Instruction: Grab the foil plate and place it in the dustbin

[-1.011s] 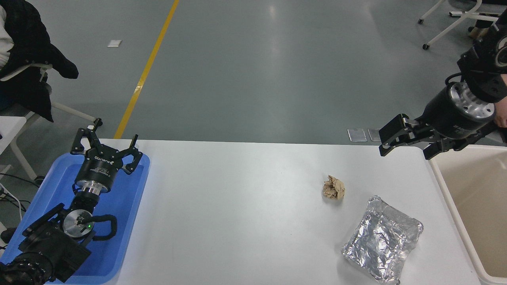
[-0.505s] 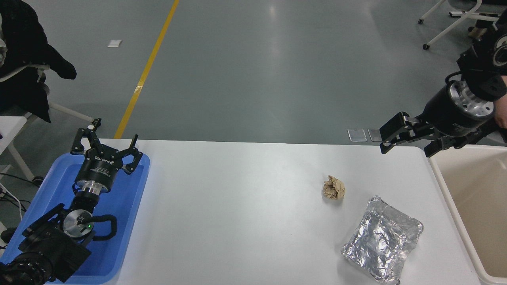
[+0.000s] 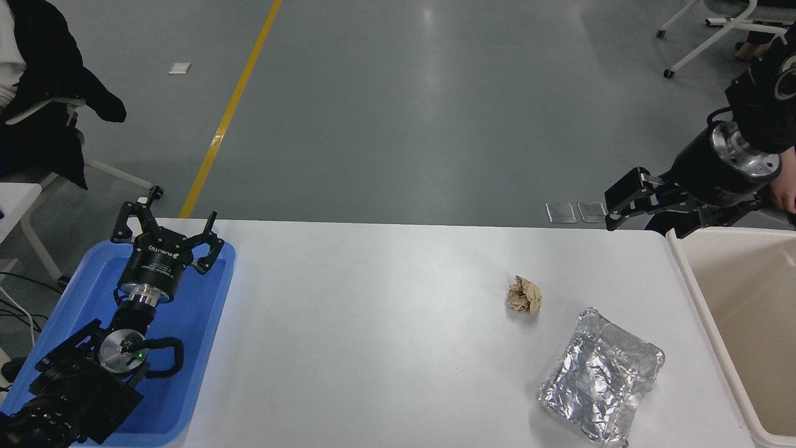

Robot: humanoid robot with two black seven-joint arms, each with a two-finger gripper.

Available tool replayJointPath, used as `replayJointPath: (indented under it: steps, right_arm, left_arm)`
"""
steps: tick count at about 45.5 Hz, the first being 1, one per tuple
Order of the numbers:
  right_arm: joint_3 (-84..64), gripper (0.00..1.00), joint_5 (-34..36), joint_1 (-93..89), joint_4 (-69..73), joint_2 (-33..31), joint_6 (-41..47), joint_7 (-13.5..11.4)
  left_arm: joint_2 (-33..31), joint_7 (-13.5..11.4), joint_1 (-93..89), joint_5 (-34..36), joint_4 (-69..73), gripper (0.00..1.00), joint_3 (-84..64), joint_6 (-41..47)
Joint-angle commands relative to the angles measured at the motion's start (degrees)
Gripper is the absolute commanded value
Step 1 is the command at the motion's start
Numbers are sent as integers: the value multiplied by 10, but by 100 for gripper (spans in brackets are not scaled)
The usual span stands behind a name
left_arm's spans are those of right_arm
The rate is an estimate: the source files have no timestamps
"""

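Our right gripper [image 3: 647, 214], fingers apart & empty, hangs past the table's far edge; foil plate [image 3: 600, 376] lies nearer us, well apart, beside the dustbin [image 3: 684, 277].

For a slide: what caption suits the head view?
Foil plate on table beside dustbin; right claw open above.

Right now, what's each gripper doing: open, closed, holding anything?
Left gripper: open, empty, parked above the blue tray.
Right gripper: open, empty, in the air near the table's far right corner, away from the foil plate.
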Motion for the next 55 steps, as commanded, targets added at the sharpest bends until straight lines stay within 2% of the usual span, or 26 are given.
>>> replayJointPath:
  steps: [1,26,34,55]
  right_arm:
    - [-7,100,3,-3,-12,-2,0,0]
    - [-11,100,-7,-7,-6,-63,0,0]
    - [-80,100,-9,-21,-7,-70,0,0]
    - [-104,100,-8,-151,9,-119,-111,1]
  left_arm:
    - [0,0,0,0,0,100,0,0]
    - [0,0,0,0,0,100,0,0]
    - [-1,0,0,0,0,100,0,0]
    - [-1,0,0,0,0,100,0,0]
